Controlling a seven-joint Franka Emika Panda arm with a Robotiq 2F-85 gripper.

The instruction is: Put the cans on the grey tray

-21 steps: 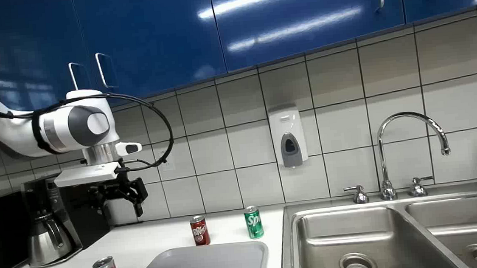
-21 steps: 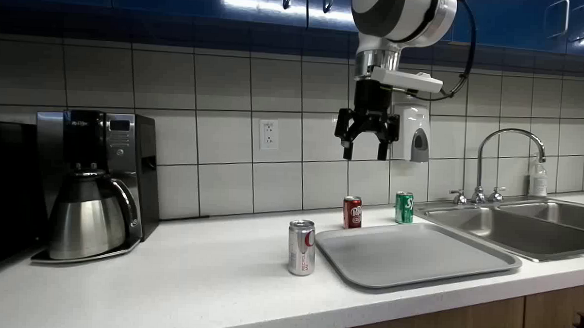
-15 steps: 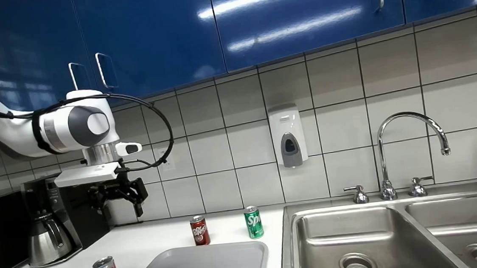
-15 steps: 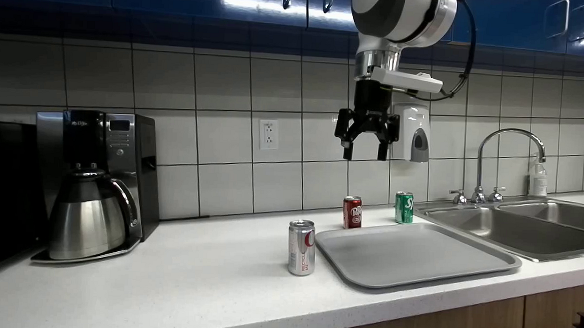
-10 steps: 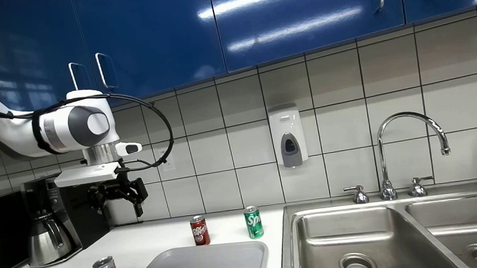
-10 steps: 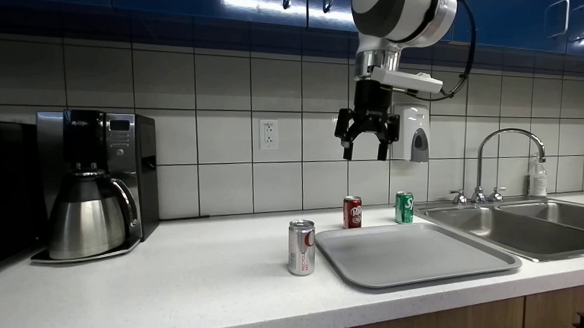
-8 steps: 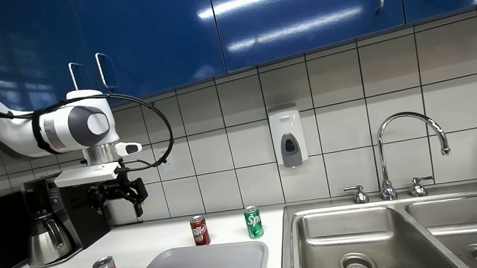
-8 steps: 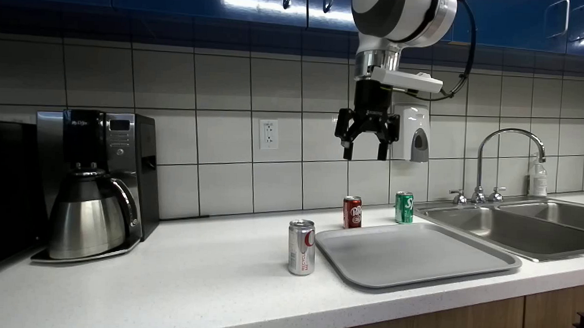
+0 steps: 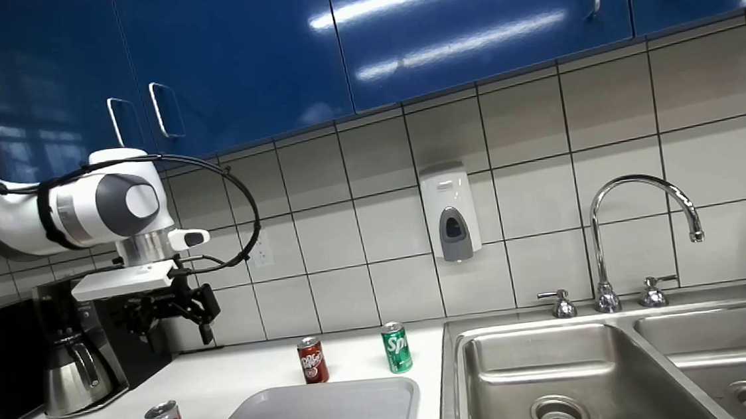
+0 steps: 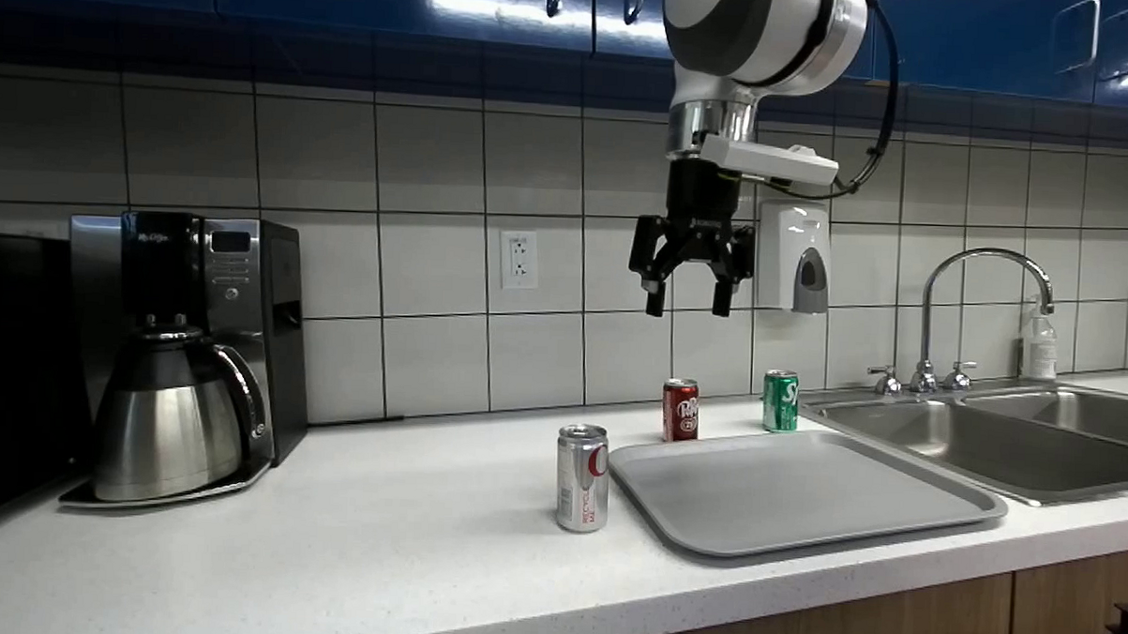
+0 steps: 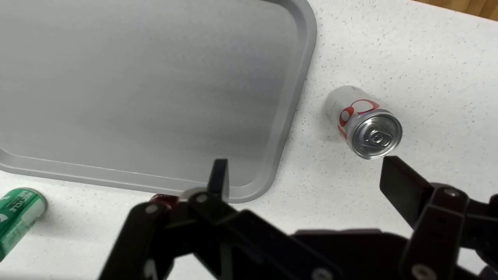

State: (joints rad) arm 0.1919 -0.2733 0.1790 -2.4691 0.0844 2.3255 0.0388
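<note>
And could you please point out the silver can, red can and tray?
Silver can (image 10: 583, 478), in an exterior view: middle of its side.
Red can (image 9: 313, 361), in an exterior view: middle of its side.
Tray (image 11: 163, 95), in the wrist view: its flat inner surface.

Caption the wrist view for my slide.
Open gripper over the white counter: silver can standing beside the grey tray, green can cut off at the frame's edge, dark red can mostly hidden.

White counter (image 10: 378, 536) | 3 upright cans (image 10: 583, 477) | grey tray (image 10: 802, 494) | coffee maker (image 10: 236, 315)
</note>
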